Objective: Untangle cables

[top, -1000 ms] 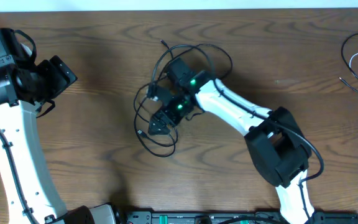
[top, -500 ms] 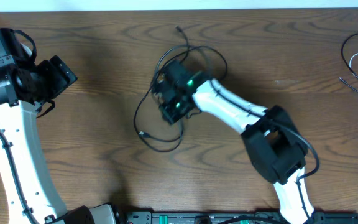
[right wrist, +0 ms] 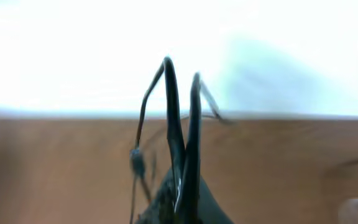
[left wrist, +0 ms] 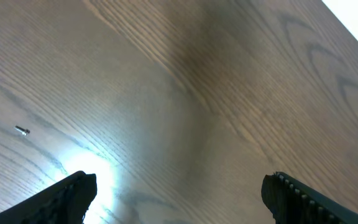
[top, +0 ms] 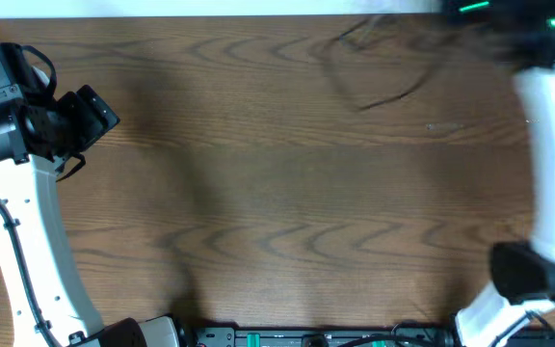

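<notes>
My right gripper (right wrist: pixel 182 205) is shut on loops of the black cable (right wrist: pixel 178 124), which rise from between its fingers in the right wrist view. Overhead, the right arm (top: pixel 547 125) is a motion-blurred streak along the table's right side, and the black cable (top: pixel 379 92) trails as a faint smear near the far edge. The white cable is a blur at the lower right edge of the right wrist view. My left gripper (top: pixel 99 108) hangs open at the far left; its wrist view shows its fingers (left wrist: pixel 73 196) spread wide over bare wood.
A small screw (left wrist: pixel 22 130) lies on the wooden table (top: pixel 277 193) under the left wrist camera. The table's far edge meets a white surface (top: pixel 210 8). The arm bases sit along the near edge (top: pixel 306 337).
The right gripper closed on the black cable at the table's middle, then swung fast to the far right corner, dragging the cable off its spot. The left arm has stayed still.
</notes>
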Motion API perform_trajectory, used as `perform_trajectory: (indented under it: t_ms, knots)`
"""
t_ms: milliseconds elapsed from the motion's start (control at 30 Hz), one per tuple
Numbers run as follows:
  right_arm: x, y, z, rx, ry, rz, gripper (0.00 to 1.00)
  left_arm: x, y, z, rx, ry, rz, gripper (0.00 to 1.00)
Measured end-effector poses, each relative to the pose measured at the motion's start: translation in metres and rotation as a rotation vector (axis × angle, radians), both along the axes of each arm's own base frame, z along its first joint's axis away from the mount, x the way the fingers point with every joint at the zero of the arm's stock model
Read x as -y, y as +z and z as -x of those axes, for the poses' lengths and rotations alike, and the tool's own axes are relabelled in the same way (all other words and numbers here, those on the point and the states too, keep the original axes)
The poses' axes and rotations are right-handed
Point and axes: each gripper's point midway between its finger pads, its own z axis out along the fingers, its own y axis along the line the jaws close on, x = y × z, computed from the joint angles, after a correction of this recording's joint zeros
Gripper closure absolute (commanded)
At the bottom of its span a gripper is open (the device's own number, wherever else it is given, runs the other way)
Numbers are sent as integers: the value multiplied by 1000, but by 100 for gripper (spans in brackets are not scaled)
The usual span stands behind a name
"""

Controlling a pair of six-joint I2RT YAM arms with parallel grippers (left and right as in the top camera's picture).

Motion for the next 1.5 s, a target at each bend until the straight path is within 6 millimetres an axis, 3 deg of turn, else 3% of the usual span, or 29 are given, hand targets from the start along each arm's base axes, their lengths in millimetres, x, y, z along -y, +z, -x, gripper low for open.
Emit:
perform_trajectory:
  t_ms: [67,167,267,367,500,667,900,1100,1133,1167,1200,1233,1333,1500]
  knots:
    - [60,44,20,106,-140,7,99,0,0,-1,4,0,-2,9]
    - [131,83,54,202,-321,26,99,0,0,-1,6,0,-2,9]
    - [177,93,75,224,-441,42,99,-1,1,-2,9,0,-3,9]
    - [213,79,82,184,-523,43,99,-1,0,-4,9,0,-3,9]
    - [249,46,75,97,-588,28,99,-2,-3,-5,1,0,0,9]
    - [272,-5,53,-26,-604,-3,99,-2,-3,-6,4,0,-1,9]
    - [295,-93,17,-211,-603,-52,99,6,-1,-11,17,-27,-6,9]
    - [319,-176,-1,-364,-615,-96,99,19,2,-20,38,-69,-12,9]
    - [324,-190,-2,-388,-621,-104,78,21,2,-21,42,-77,-13,9]
    - [329,-204,-3,-413,-628,-114,49,23,3,-22,45,-84,-14,9]
    - [334,-217,-2,-436,-635,-121,8,25,3,-23,47,-89,-14,9]
    - [338,-230,-2,-460,-640,-130,1,28,3,-23,47,-96,-14,9]
    - [342,-263,7,-548,-650,-159,1,33,3,-25,50,-111,-15,9]
    - [332,-280,19,-636,-640,-184,1,38,4,-29,59,-129,-17,9]
